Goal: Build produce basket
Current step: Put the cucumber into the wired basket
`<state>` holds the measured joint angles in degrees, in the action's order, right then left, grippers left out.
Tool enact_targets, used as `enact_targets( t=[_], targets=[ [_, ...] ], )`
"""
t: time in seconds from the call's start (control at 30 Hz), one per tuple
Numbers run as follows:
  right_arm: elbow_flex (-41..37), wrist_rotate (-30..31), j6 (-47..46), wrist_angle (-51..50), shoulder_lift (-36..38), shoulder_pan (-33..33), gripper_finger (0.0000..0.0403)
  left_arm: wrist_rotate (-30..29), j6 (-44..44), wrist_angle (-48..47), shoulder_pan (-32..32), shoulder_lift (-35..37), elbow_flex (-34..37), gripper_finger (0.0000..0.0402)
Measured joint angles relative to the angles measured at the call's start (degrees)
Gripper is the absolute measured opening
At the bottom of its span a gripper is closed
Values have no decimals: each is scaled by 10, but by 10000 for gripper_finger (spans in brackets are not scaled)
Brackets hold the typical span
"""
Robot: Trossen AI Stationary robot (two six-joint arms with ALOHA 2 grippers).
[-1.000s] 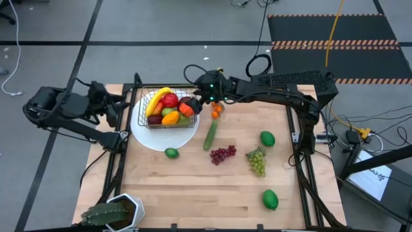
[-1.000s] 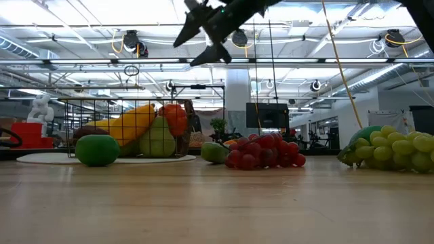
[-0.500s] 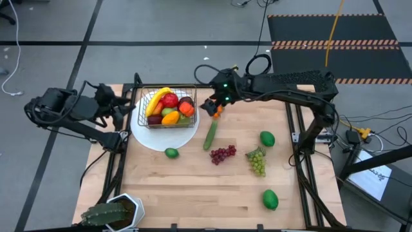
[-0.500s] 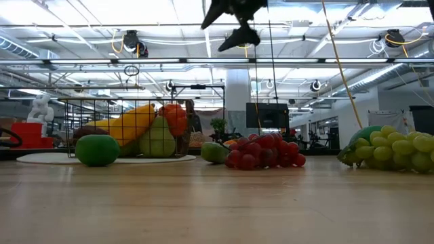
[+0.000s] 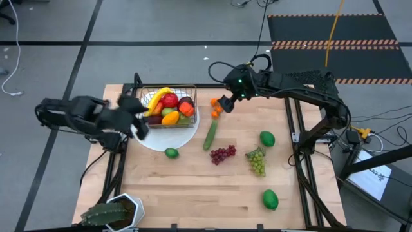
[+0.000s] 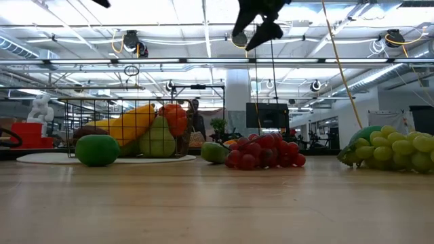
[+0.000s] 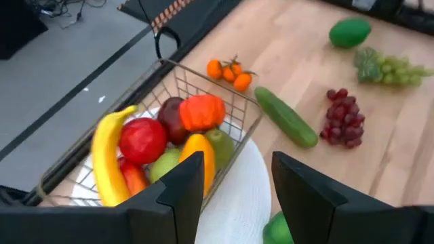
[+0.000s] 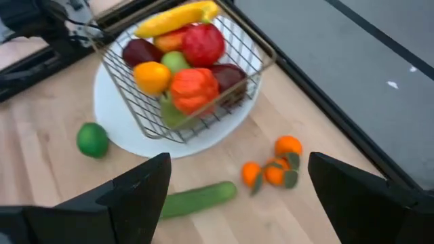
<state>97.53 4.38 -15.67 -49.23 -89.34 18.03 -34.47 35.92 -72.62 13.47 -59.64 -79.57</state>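
On the round white plate (image 5: pixel 161 138) near the table's (image 5: pixel 193 187) far left corner you have the basket (image 5: pixel 168 107), already loaded with a banana (image 5: pixel 156 98), a red apple (image 5: pixel 169 100) and an orange pepper (image 5: pixel 187 106) among other pieces. Your right tool (image 5: pixel 223 105) hangs above the table just right of the basket, fingers spread wide and empty, over the small orange tomatoes (image 5: pixel 215 108) — the cucumber (image 5: pixel 210 134), purple grapes (image 5: pixel 223 154), green grapes (image 5: pixel 257 161) and a lime (image 5: pixel 171 153) lie loose beyond the plate. Your left tool (image 5: pixel 134 119) sits at the basket's left edge over the plate, partly open and holding nothing.
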Motion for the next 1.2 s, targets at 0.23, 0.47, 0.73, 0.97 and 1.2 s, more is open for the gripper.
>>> enact_targets(
  t=[0.23, 0.47, 0.73, 0.97, 1.2],
  targets=[
    [-82, -2, -25, -6, 64, 1, 341, 19, -11, 108, 0, -84, 0, 172],
    [-202, -39, -16, -5, 175, -1, 341, 18, -51, 258, -3, -162, 0, 173],
    [-315, -67, 42, -2, 319, 0, 341, 16, -64, 402, -2, -277, 0, 249],
    [-353, -91, 33, 7, 403, 0, 341, 22, 24, 413, -7, -365, 0, 340],
    [-362, -91, 79, 28, 425, 0, 341, 30, 57, 433, -13, -445, 0, 328]
  ],
)
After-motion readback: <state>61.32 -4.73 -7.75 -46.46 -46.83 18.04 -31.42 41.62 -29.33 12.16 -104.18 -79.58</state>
